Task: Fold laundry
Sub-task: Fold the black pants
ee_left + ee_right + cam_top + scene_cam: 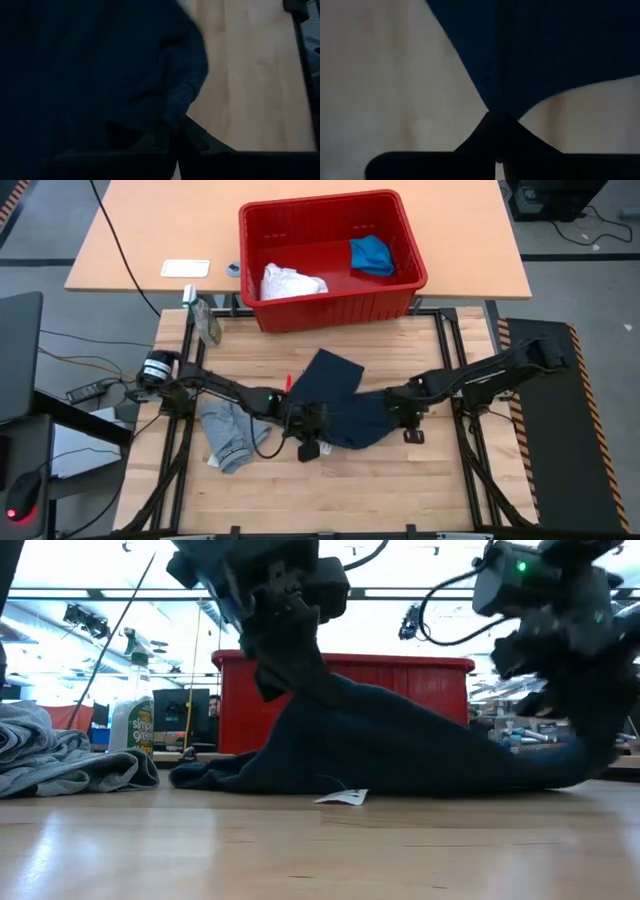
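Fingers of both my grippers are pinched shut on the navy garment [345, 405] at mid-table. My left gripper [303, 420] clamps the cloth's near-left edge and lifts it into a peak, as the low view shows, while my right gripper [496, 117] nips a fold at the garment's right end, its two dark fingers meeting on the fabric just above the wooden table [400, 490]. Between the two grips the navy cloth drapes down to the boards, with one flat corner spread toward the red basket [330, 305]. A small white tag [342, 797] lies on the wood at its near hem. Left of my left arm, the grey T-shirt [228, 435] sits crumpled on the table. Inside the basket at the far edge rest the white cloth [290, 282] and the bright blue garment [372, 255], well apart.
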